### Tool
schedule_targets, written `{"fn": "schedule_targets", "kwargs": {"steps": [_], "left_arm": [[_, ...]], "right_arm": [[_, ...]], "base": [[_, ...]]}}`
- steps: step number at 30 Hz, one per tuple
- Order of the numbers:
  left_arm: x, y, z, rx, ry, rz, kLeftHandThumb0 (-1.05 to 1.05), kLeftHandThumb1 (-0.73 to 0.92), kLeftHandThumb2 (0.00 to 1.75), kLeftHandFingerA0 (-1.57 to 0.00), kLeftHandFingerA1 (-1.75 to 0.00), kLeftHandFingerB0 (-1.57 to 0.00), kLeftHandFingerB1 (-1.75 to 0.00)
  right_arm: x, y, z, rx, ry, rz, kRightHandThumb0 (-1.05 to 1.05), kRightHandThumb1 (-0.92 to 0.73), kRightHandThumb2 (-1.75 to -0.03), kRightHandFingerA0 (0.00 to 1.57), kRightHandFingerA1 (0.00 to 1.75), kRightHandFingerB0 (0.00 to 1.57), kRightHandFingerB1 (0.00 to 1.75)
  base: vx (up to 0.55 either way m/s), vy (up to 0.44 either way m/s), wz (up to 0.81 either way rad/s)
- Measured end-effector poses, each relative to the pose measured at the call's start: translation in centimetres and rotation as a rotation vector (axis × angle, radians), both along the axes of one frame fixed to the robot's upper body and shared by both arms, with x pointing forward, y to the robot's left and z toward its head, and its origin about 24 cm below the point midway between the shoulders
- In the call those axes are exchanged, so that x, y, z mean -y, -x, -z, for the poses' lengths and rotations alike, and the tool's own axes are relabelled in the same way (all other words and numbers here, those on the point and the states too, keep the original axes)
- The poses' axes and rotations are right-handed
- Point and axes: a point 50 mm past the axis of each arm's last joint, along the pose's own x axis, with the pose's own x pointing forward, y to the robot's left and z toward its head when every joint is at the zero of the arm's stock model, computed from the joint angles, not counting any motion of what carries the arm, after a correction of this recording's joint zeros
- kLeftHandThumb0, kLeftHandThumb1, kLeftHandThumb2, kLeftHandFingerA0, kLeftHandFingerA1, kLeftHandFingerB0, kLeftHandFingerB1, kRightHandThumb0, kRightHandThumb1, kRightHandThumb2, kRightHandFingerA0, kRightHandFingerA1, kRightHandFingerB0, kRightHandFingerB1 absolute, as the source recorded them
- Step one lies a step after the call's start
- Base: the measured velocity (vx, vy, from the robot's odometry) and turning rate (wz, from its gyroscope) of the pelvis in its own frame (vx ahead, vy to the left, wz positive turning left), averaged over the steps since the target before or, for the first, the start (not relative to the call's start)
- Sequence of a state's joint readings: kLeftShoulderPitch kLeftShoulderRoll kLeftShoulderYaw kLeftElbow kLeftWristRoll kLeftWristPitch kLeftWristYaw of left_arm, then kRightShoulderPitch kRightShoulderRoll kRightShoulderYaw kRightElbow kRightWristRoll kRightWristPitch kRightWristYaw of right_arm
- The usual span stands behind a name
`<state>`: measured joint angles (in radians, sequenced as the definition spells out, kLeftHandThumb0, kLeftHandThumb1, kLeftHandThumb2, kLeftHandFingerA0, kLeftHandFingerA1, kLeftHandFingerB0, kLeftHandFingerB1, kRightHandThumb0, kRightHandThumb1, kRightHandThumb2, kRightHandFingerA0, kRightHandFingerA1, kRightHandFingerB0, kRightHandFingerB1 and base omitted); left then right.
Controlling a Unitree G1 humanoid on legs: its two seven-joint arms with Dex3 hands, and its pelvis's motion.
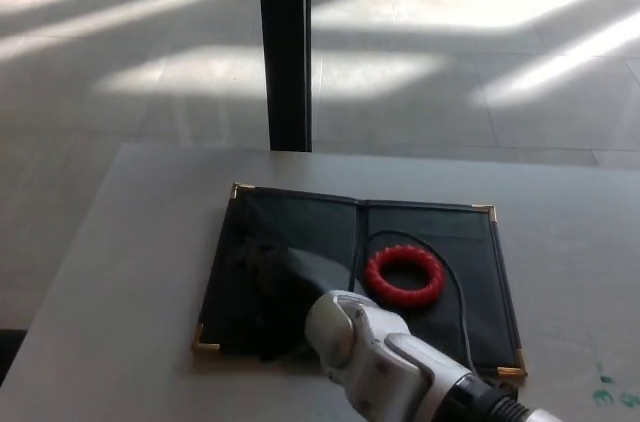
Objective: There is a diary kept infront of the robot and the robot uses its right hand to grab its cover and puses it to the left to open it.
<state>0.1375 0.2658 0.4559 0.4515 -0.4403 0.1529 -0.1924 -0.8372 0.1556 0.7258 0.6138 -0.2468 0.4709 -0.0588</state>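
You're looking down at a grey table [120, 272] set against a sunlit tiled floor, with a black post [285, 42] rising just behind its far edge. Start at the right hand [285, 292]: it lies dark over the left leaf of the diary [300, 232], and against that black surface you cannot tell whether its fingers are spread, curled or pinching anything, so don't assume a grip. Behind it the pale wrist and forearm [390, 367] run back to the near right of the diary, with a thin black cable looping across the right leaf. The diary itself lies open and flat on the table in front of the robot, spine toward the post, brass corner caps [205, 346] showing at its outer corners. Judge it as light, thin and fairly stiff, with a smooth cover likely to slide under the fingers; the free outer edge of a leaf is the sensible place to take it. A red ridged ring [403, 275] rests on the right leaf, just right of the spine. No left hand shows.
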Motion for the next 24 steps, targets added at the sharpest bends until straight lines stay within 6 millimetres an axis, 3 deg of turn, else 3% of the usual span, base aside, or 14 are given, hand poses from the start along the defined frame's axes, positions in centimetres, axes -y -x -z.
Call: {"fn": "schedule_targets", "kwargs": {"steps": [2,4,11,19,21,24], "left_arm": [[0.0,0.1,0.0,-0.002,0.0,-0.001,-0.63,0.83,0.64,-0.28,-0.44,-0.27,-0.42],[0.0,0.1,0.1,-0.003,0.001,-0.001,-0.64,0.83,0.64,-0.26,-0.44,-0.26,-0.43],[0.0,0.2,0.2,-0.006,0.003,-0.003,-0.63,0.84,0.64,-0.25,-0.44,-0.26,-0.42],[0.0,0.4,0.3,-0.01,0.005,-0.004,-0.64,0.83,0.64,-0.28,-0.45,-0.27,-0.43],[0.0,0.5,0.3,-0.013,0.005,-0.005,-0.61,0.85,0.65,-0.24,-0.44,-0.24,-0.42],[0.0,0.6,0.3,-0.015,0.006,-0.006,-0.6,0.84,0.64,-0.27,-0.46,-0.27,-0.43]], "right_arm": [[0.6,-0.3,-0.5,-0.02,-0.051,0.026,-0.97,-0.91,-0.74,0.2,0.44,0.15,0.4],[1.4,-0.7,-1.1,-0.053,-0.127,0.063,-0.9,-0.92,-0.72,0.23,0.44,0.17,0.38],[4.9,-1.8,-3.1,-0.12,-0.365,0.188,-0.91,-0.91,-0.74,0.26,0.44,0.16,0.4],[11.2,-2.9,-6.2,-0.08,-0.623,0.322,-0.94,-0.92,-0.74,0.2,0.44,0.12,0.38],[13.2,-3.0,-6.7,-0.065,-0.674,0.364,-0.91,-0.92,-0.71,0.28,0.43,0.22,0.39],[16.3,-2.9,-6.8,-0.053,-0.729,0.434,-0.93,-0.92,-0.75,0.3,0.47,0.23,0.42]], "base": [[0.0,0.0,0.0],[0.0,0.0,0.0],[0.0,0.0,0.0],[0.0,0.0,0.0],[0.0,0.0,0.0],[0.0,0.0,0.0]]}}
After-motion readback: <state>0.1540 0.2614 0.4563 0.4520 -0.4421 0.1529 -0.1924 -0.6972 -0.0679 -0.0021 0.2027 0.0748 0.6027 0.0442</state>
